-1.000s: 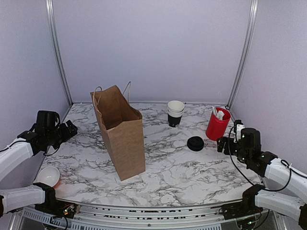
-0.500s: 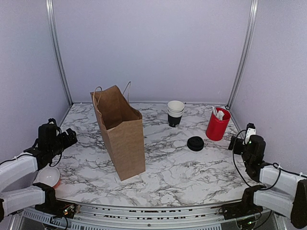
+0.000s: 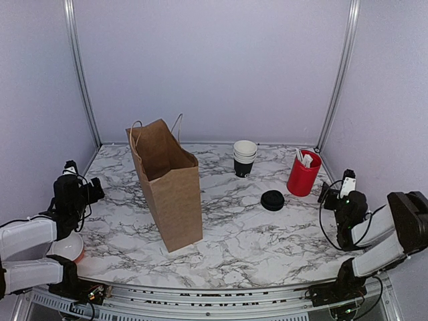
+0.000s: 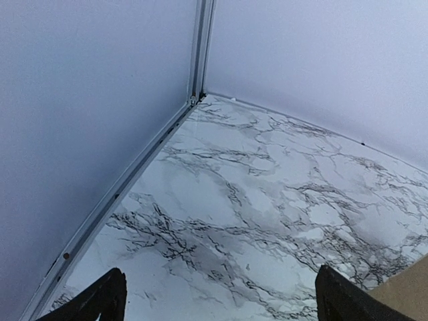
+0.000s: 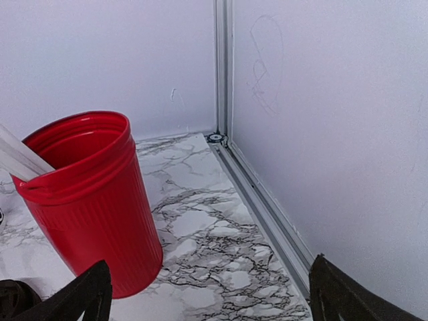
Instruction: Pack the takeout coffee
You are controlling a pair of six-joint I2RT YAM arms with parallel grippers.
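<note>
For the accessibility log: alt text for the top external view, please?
A brown paper bag stands upright left of centre on a marble table. To its right sit a stack of black-and-white cups, a black lid and a red cup.

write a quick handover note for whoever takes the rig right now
Left claw: open, empty, at the table's left edge.
Right claw: open, empty, at the right edge beside the red cup.
Things: the bag stands upright, mouth open, left of centre. The cup stack is at the back, and a loose lid lies right of centre. No lidded cup in view; it may be in the bag, cannot tell.
Done: unconfirmed.
Left: look into the bag to check that the coffee is packed.
</note>
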